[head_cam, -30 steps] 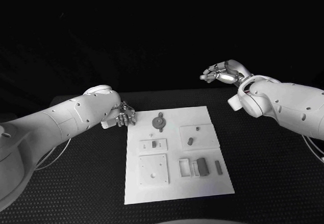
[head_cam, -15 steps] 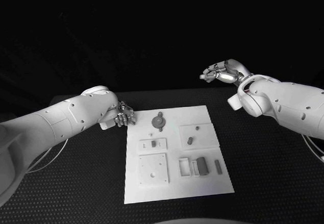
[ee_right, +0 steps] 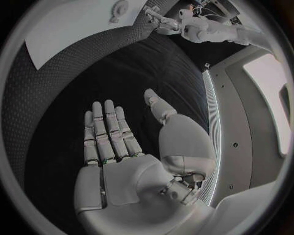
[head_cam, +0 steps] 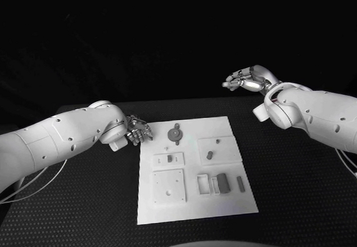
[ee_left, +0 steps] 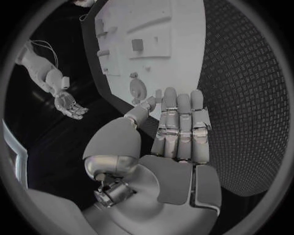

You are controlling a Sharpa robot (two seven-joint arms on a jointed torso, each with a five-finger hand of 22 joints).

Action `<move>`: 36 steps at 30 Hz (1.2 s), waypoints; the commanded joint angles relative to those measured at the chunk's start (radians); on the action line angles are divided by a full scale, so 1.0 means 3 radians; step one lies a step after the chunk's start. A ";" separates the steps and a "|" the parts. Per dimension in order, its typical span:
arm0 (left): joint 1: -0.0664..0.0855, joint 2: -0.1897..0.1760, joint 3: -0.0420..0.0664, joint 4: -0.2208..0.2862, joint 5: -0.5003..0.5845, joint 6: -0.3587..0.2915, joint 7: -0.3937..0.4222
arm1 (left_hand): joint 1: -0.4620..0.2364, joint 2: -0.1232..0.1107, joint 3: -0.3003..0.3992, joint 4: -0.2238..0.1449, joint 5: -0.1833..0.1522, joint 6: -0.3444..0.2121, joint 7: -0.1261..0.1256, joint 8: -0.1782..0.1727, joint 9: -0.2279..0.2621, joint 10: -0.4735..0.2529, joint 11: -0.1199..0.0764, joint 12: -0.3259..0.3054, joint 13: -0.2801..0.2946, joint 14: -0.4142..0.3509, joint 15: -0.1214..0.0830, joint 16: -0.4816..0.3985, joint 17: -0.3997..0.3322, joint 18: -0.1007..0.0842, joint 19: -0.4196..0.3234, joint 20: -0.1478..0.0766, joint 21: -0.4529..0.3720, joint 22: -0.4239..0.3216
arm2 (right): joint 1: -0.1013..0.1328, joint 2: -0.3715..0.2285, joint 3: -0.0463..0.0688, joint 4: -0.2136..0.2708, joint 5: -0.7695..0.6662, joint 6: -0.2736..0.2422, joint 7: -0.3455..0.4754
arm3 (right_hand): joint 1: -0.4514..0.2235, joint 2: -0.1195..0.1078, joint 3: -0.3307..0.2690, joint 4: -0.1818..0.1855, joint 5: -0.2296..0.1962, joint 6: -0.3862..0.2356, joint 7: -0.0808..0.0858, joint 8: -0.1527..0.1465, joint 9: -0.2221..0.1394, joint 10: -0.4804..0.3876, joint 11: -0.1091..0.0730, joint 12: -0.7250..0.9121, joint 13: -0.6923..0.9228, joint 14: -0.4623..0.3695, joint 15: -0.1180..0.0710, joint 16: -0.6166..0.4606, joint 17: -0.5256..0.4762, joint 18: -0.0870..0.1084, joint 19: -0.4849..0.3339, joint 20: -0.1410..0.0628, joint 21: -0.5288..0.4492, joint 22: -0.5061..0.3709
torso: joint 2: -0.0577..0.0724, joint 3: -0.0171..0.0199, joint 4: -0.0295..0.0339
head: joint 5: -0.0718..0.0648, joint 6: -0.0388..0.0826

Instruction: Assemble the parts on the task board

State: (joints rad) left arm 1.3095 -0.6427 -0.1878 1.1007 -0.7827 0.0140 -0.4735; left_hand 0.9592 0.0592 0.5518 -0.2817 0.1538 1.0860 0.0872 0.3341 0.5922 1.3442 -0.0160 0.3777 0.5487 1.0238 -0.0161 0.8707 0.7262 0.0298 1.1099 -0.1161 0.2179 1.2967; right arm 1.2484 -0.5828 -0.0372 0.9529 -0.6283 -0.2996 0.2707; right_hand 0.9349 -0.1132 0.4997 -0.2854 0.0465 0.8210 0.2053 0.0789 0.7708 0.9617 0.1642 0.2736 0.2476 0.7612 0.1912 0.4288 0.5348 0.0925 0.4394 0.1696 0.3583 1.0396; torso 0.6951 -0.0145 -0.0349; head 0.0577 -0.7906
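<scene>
While the task board (head_cam: 194, 167) lies mid-table with its parts (head_cam: 223, 183) on it, you have the left hand (head_cam: 137, 131) at its ten o'clock corner, fingers curled nearly shut, and the right hand (head_cam: 246, 80) raised at one o'clock, released, well apart.

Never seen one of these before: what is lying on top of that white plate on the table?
Small grey parts lie on the task board, with a round piece at its far end. Whatever lies under the board is covered.
</scene>
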 commanded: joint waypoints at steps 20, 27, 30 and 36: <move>-0.0012 -0.0246 -0.0178 0.0763 -0.0051 -0.0541 -0.0215 | 0.0024 -0.0024 -0.0007 -0.0017 0.0048 0.0119 -0.0084 0.0026 0.0211 0.0067 -0.0031 0.0031 0.0034 0.0051 -0.0014 0.0025 0.0022 0.0041 0.0050 -0.0008 0.0027 0.0032 | -0.0001 -0.0013 0.0001 0.0018 0.0011 0.0033 0.0015 | -0.0005 0.0011 -0.0025 0.0001 -0.0002 -0.0013 0.0012 -0.0010 -0.0004 0.0014 0.0002 -0.0022 -0.0009 -0.0033 -0.0001 -0.0022 0.0006 -0.0055 -0.0025 -0.0007 -0.0012 0.0007 | 0.0004 -0.0004 -0.0002 | 0.0007 -0.0025; -0.0032 -0.0245 -0.0179 0.0852 -0.0095 -0.0495 -0.0235 | 0.0024 -0.0026 -0.0007 -0.0017 0.0048 0.0121 -0.0085 0.0026 0.0213 0.0069 -0.0032 0.0032 0.0036 0.0053 -0.0015 0.0025 0.0024 0.0041 0.0051 -0.0008 0.0027 0.0035 | -0.0001 -0.0013 0.0001 0.0018 0.0011 0.0034 0.0015 | -0.0005 0.0011 -0.0025 0.0000 -0.0002 -0.0013 0.0012 -0.0010 -0.0004 0.0015 0.0002 -0.0023 -0.0010 -0.0033 -0.0001 -0.0022 0.0007 -0.0054 -0.0025 -0.0007 -0.0013 0.0008 | 0.0003 -0.0004 -0.0005 | 0.0010 -0.0030; -0.0038 -0.0240 -0.0179 0.0882 -0.0131 -0.0450 -0.0253 | 0.0025 -0.0026 -0.0007 -0.0017 0.0048 0.0121 -0.0085 0.0026 0.0214 0.0069 -0.0033 0.0033 0.0037 0.0054 -0.0015 0.0026 0.0025 0.0041 0.0051 -0.0009 0.0027 0.0036 | -0.0001 -0.0013 0.0001 0.0017 0.0011 0.0036 0.0015 | -0.0005 0.0011 -0.0025 0.0000 -0.0002 -0.0013 0.0012 -0.0010 -0.0004 0.0015 0.0002 -0.0023 -0.0010 -0.0033 -0.0001 -0.0022 0.0007 -0.0054 -0.0025 -0.0007 -0.0013 0.0008 | 0.0004 -0.0006 -0.0005 | 0.0000 -0.0041; -0.0054 -0.0229 -0.0179 0.0904 -0.0257 -0.0394 -0.0297 | 0.0025 -0.0027 -0.0007 -0.0018 0.0048 0.0122 -0.0086 0.0026 0.0215 0.0071 -0.0034 0.0034 0.0039 0.0055 -0.0016 0.0026 0.0026 0.0040 0.0051 -0.0009 0.0027 0.0038 | -0.0001 -0.0015 0.0001 0.0015 0.0011 0.0035 0.0015 | -0.0005 0.0011 -0.0025 0.0000 -0.0002 -0.0013 0.0011 -0.0010 -0.0004 0.0015 0.0002 -0.0023 -0.0011 -0.0034 -0.0001 -0.0022 0.0008 -0.0054 -0.0025 -0.0007 -0.0014 0.0009 | 0.0003 -0.0006 -0.0001 | -0.0001 -0.0045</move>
State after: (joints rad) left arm 1.2939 -0.7142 -0.2421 1.3681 -0.8203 -0.1241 -0.5501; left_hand 0.9587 0.0508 0.5464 -0.2815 0.1614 1.0936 0.0870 0.3348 0.5922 1.3552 -0.0157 0.3824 0.5594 1.0344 -0.0196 0.8749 0.7332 0.0226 1.1206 -0.1197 0.2216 1.3064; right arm 1.2484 -0.5869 -0.0373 0.9561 -0.6253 -0.2997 0.2694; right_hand 0.9349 -0.1132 0.4997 -0.2854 0.0465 0.8210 0.2052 0.0789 0.7709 0.9616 0.1643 0.2696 0.2451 0.7612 0.1912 0.4288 0.5355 0.0926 0.4394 0.1696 0.3583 1.0412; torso 0.6961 -0.0161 -0.0359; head 0.0579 -0.8036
